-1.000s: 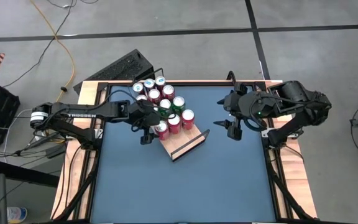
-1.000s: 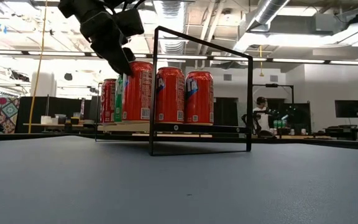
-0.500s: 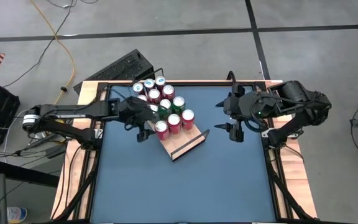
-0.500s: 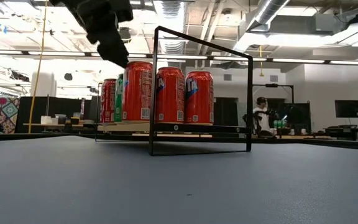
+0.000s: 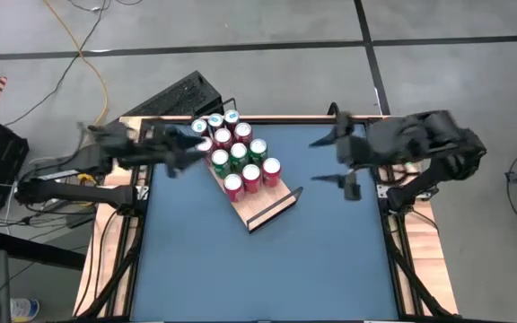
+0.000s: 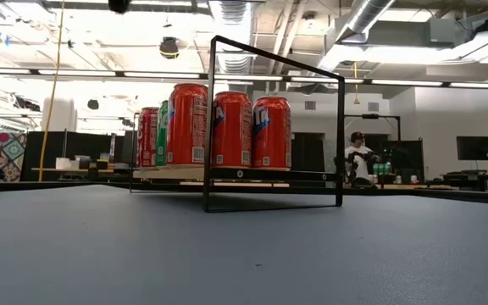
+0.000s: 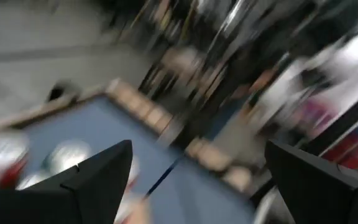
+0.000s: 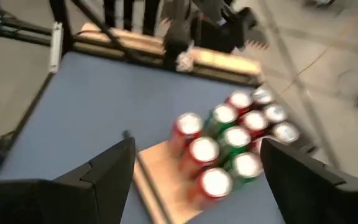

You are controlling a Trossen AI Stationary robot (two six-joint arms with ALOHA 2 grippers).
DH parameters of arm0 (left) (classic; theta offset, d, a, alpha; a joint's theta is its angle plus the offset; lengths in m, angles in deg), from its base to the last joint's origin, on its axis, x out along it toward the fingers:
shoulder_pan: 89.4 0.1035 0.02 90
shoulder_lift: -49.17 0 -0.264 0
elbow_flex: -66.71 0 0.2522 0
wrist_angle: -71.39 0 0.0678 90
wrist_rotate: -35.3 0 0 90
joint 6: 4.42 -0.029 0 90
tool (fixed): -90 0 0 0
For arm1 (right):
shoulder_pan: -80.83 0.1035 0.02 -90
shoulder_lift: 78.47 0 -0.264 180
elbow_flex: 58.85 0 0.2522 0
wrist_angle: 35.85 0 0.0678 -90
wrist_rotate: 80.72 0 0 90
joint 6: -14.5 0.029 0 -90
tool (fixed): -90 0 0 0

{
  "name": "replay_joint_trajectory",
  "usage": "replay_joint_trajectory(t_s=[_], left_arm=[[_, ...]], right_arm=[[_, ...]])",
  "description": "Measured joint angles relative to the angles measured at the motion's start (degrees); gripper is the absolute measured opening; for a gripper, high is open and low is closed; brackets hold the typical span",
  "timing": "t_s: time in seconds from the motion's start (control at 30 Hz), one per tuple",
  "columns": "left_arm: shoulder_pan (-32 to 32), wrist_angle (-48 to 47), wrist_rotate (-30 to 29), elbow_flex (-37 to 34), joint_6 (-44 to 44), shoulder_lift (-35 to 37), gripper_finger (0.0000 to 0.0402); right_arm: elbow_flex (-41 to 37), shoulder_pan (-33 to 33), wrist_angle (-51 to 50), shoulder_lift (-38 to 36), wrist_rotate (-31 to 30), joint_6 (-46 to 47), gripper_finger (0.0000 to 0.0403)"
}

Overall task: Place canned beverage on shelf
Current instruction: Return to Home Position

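The blue table (image 5: 267,269) stretched away from me. Further in, the shelf (image 5: 260,203) sat askew on it. Its near black rail (image 5: 276,208) stood upright, with a strip of bare wood just behind it.

Then came the cans, all upright on the board and packed close in rows of three. First was a front row of red cans (image 5: 251,177), then the green cans (image 5: 239,152), then a second red row (image 5: 223,137). At the back stood the silver-topped cans (image 5: 214,120), whose sides I could not make out.

About level with those back rows, the left gripper (image 7: 197,148) hung over the table's left edge, beside the cans but apart from them. It was blurred, its two fingers spread wide and holding nothing. The right gripper (image 8: 197,143) hovered well off to the shelf's right, near the table's right edge. It faced the cans, its fingers likewise spread wide and empty.

Beyond the table's back edge a big dark box (image 5: 173,97) lay on the floor. Far across the room a person (image 6: 358,157) sat at a desk.
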Motion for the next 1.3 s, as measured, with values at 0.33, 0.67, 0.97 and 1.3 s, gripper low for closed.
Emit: replay_joint_trajectory(t_s=[0.33, 0.67, 0.97, 1.3], left_arm=[[0.0, 11.3, 0.0, 0.1, -7.6, 12.8, 0.0352], [0.0, 6.8, 3.7, 0.0, -18.8, 15.4, 0.0352], [0.0, -0.1, 6.2, -0.1, -19.7, 16.3, 0.0352], [0.0, -2.6, -8.7, -9.2, -17.8, 26.8, 0.0352]], right_arm=[[1.6, -1.3, -8.5, -7.4, -14.3, -8.6, 0.0329], [-2.9, -11.7, -5.0, -22.9, 2.9, -1.5, 0.0329], [-23.5, -12.4, 10.2, -40.8, 5.8, 3.6, 0.0329], [-47.2, -12.4, 27.8, -57.5, 1.0, 5.8, 0.0329]])
